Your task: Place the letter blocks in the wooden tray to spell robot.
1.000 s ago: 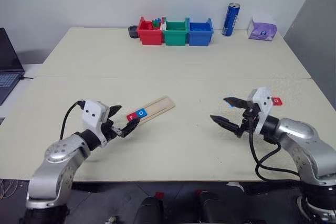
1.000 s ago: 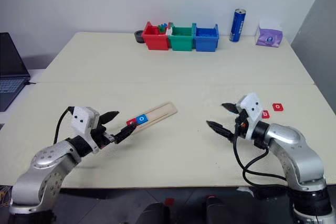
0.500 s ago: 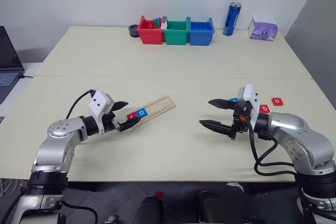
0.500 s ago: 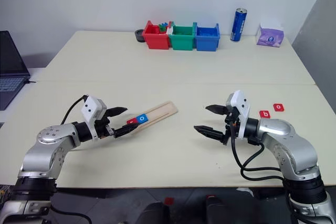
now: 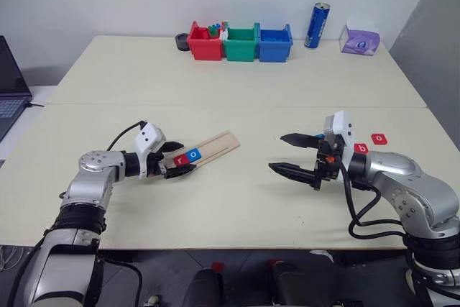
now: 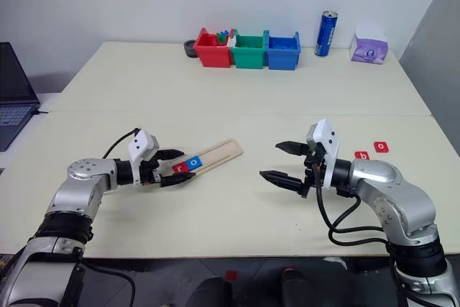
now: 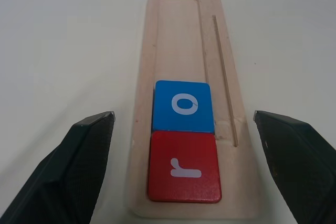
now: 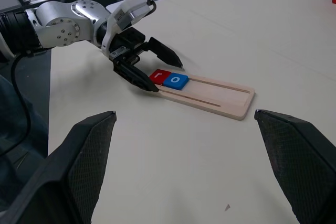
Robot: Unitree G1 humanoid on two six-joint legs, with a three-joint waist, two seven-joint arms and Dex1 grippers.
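Wooden tray (image 5: 207, 149) lies on the counter (image 5: 237, 84), left of centre, angled so its near end points at the left gripper (image 6: 172, 168). Two letter blocks are seated in its groove at that near end: red r (image 7: 184, 167) first, blue o (image 7: 184, 106) touching it right behind. Rest of the groove is bare wood, approx. three slots to fill.

So "ro" is done; b, o, t are left. On the right side of the counter, just past the right arm, sit two red tiles: a red b (image 5: 361, 149) and one more red tile (image 5: 379, 139), letter too small to read. A fifth block I can't pick out w/ any certainty.

Left gripper: jaws open, straddling the tray's near end, one finger each side, holding nothing. Whether they touch the wood, can't tell.

Right gripper (image 5: 289, 154): jaws wide open, empty, hovering above the counter between tray and the red tiles, pointing left toward the tray.

Judgement: approx. two fifths through. Next likely step is closing the left gripper around the tray's near end.
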